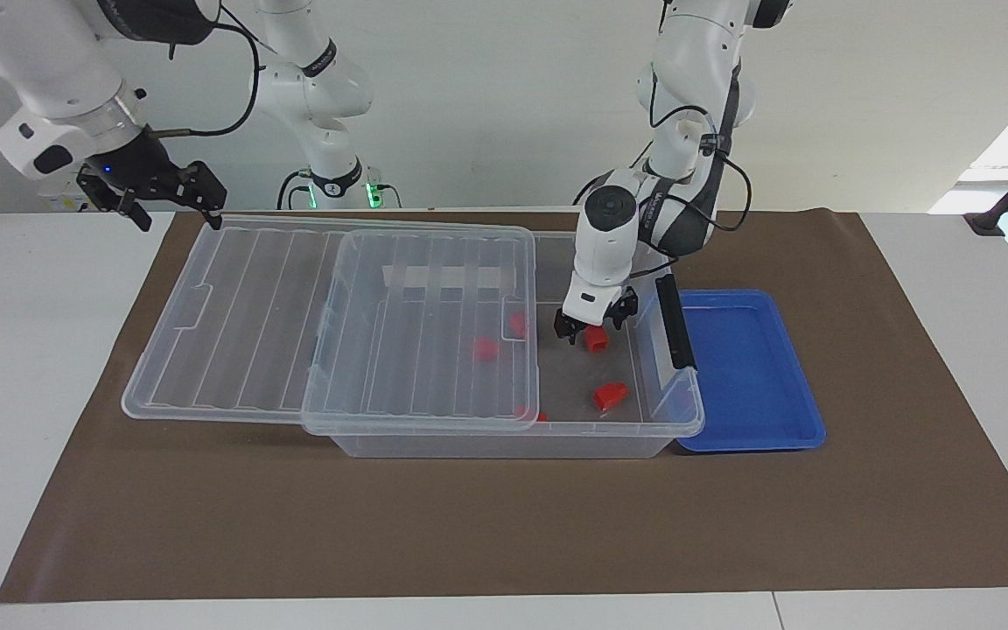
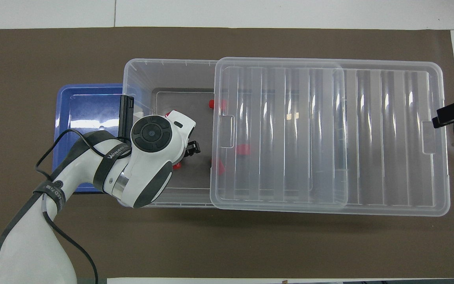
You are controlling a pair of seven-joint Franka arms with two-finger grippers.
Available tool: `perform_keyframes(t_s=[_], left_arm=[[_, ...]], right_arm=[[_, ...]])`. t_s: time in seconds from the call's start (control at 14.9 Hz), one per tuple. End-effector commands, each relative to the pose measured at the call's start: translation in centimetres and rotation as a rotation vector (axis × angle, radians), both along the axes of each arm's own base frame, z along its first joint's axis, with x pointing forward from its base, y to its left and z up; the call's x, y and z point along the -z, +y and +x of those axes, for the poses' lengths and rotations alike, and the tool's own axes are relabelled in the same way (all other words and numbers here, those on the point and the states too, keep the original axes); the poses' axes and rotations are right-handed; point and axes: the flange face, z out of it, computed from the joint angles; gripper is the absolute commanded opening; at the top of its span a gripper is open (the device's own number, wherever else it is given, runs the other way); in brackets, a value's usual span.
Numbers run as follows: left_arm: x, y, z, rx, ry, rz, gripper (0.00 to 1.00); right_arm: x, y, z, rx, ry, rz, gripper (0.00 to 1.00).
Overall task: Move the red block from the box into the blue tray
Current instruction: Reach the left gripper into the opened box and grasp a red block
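The left gripper is reaching down inside the box, its fingers spread and standing on either side of the red block, which is lying on the box floor; whether the pads are touching it cannot be told. Just beside the gripper, toward the left arm's end of the table, the black latch handle is sitting on the box's end wall, with the blue tray lying directly outside it. Another red block is lying farther from the robots than the gripper. The clear lid is resting slid aside over the box's other end. The right gripper is moving, raised, fingers parted, over that lid's outer corner.
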Motion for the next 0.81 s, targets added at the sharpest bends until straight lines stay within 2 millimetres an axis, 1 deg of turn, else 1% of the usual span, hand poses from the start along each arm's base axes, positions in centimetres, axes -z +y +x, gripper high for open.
perform_keyframes(t_s=[0.0,0.07,0.13,0.27,0.34,0.4,0.54,0.74], left_arm=[[0.5,-0.2,-0.2,-0.006,-0.021,0.016,0.38],[0.5,-0.2,-0.2,-0.005,-0.021,0.017,0.14],[0.2,-0.2,-0.2,-0.004,-0.026,0.016,0.0],[-1.0,0.0,0.0,-0.011,-0.037,0.014,0.0],[-2.3,0.2,0.2,-0.019,-0.053,0.006,0.0],[-3.1,0.3,0.1,-0.023,-0.061,0.002,0.0],[-5.1,0.3,-0.5,-0.02,-0.057,0.013,0.0],[-9.7,0.8,-1.3,-0.028,-0.076,0.013,0.0]], right_arm=[[-0.7,0.9,-0.5,0.028,0.004,0.0,1.0],[-0.5,2.2,-0.2,0.031,-0.01,-0.003,1.0],[-0.3,3.0,-0.1,0.034,-0.012,-0.006,1.0],[-0.5,4.9,-0.5,0.055,-0.01,-0.011,1.0],[-0.3,5.3,-0.5,0.069,-0.006,-0.014,1.0],[-0.2,5.3,-0.6,0.075,-0.004,-0.014,1.0],[-0.4,6.0,-0.9,0.064,-0.009,-0.014,1.0],[1.0,5.5,-1.0,0.072,0.0,-0.017,1.0]])
